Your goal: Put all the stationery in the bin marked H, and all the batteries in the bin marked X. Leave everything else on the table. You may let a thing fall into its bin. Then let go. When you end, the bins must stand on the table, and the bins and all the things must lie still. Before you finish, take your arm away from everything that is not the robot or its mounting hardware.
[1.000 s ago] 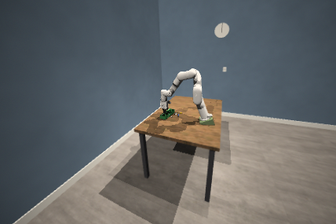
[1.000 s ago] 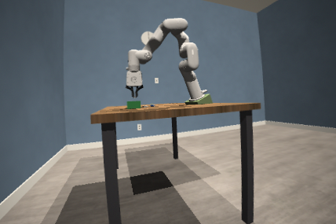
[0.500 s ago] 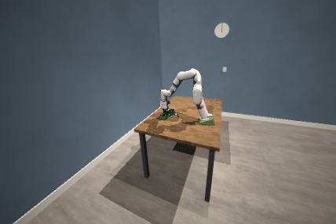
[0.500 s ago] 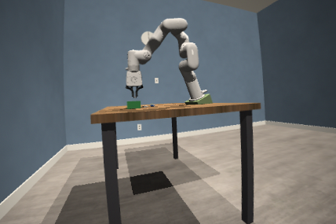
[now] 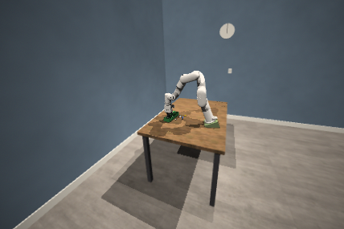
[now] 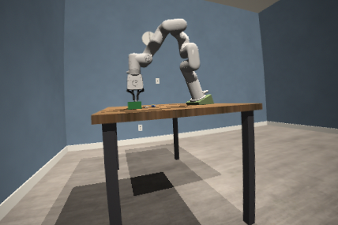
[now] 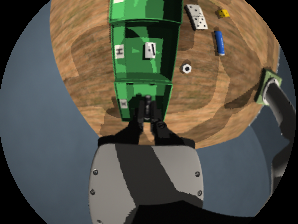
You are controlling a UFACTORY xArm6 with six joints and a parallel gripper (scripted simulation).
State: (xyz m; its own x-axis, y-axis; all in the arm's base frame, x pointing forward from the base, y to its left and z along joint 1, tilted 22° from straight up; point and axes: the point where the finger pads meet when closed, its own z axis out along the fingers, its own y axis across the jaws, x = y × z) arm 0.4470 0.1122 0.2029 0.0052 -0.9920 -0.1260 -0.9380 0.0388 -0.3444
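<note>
Green bins stand in a row at the table's left edge (image 5: pixel 170 116), (image 6: pixel 134 105). A small white thing (image 7: pixel 150 50) lies in the middle bin. My gripper (image 7: pixel 147 107) hangs just above the near bin, shut on a small dark thing that the fingers mostly hide. It also shows in the exterior view (image 6: pixel 134 98).
On the table right of the bins lie a white patterned piece (image 7: pixel 196 16), a small yellow thing (image 7: pixel 224 11), a blue cylinder (image 7: pixel 218 42) and a small white ring (image 7: pixel 188 67). The arm's green base (image 5: pixel 211 123) stands at the right.
</note>
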